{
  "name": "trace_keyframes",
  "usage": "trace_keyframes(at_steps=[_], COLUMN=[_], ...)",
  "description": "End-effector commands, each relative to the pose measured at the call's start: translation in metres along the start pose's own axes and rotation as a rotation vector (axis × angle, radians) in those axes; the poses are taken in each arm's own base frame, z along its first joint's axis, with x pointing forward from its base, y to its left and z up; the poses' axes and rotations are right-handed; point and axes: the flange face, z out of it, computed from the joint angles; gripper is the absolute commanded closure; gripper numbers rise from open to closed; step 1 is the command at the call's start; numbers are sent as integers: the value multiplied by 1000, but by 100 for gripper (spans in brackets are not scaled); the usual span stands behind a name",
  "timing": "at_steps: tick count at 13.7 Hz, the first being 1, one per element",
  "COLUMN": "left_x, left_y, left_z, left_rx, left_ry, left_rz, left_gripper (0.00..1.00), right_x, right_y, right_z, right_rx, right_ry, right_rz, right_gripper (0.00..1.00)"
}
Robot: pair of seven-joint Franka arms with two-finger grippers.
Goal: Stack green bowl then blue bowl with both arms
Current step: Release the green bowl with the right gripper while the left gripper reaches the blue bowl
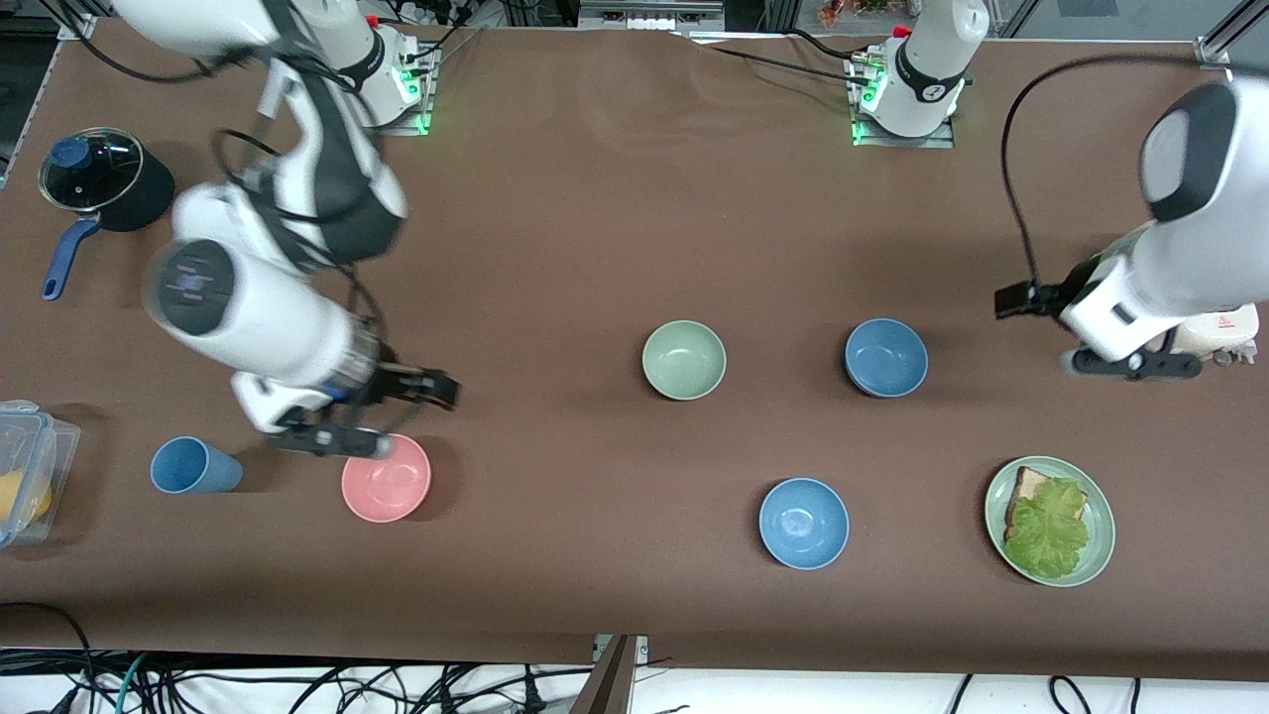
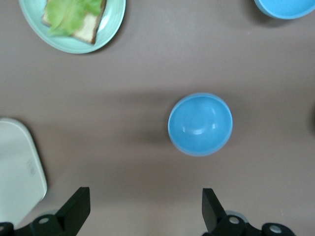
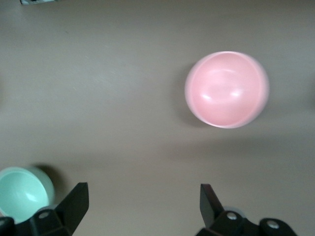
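Nothing is stacked yet. Your right pincer point(image 1: 397, 412), spread and empty, hovers over the pink bowl point(image 1: 387, 478); your left pincer point(image 2: 142, 209), also spread, hangs at frame right. The small matte mint-green bowl point(image 1: 684, 360) sits mid-frame on the brown worktop point(image 1: 595, 218) – the dull steel-blue bowl point(image 1: 886, 357) beside it. Next, bring 1 pincer over the green rim.

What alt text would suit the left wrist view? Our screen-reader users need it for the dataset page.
The left tool, fingers open and holding nothing, hangs over the brown table above a blue bowl. A green plate with bread and lettuce and a second blue bowl show at the picture's edge.
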Motion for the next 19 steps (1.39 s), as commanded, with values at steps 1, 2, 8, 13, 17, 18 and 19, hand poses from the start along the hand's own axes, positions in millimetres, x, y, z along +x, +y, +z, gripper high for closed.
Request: trace_keyframes(at_steps=[1, 2, 8, 13, 17, 18, 19], left_x=[18, 22, -2, -2, -3, -2, -2], left_y=[28, 31, 33, 30, 31, 31, 31], left_z=[66, 92, 205, 226, 228, 229, 231], left_rx=[-51, -52, -38, -84, -73, -74, -74], left_ry=[33, 61, 127, 105, 94, 94, 91], left_rz=[64, 69, 249, 198, 257, 259, 259], left_gripper=[0, 0, 0, 5, 94, 100, 100], right_x=[-55, -73, -92, -81, -82, -85, -86], right_y=[58, 77, 113, 118, 122, 127, 127], right_z=[-51, -63, -104, -95, -110, -116, -119], right_rx=[-2, -7, -45, -73, -123, -146, -174], right_ry=[-30, -28, -12, -17, -12, -20, -25], right_rz=[-26, -38, -57, -66, -76, -72, -77], right_gripper=[0, 0, 0, 0, 0, 0, 0])
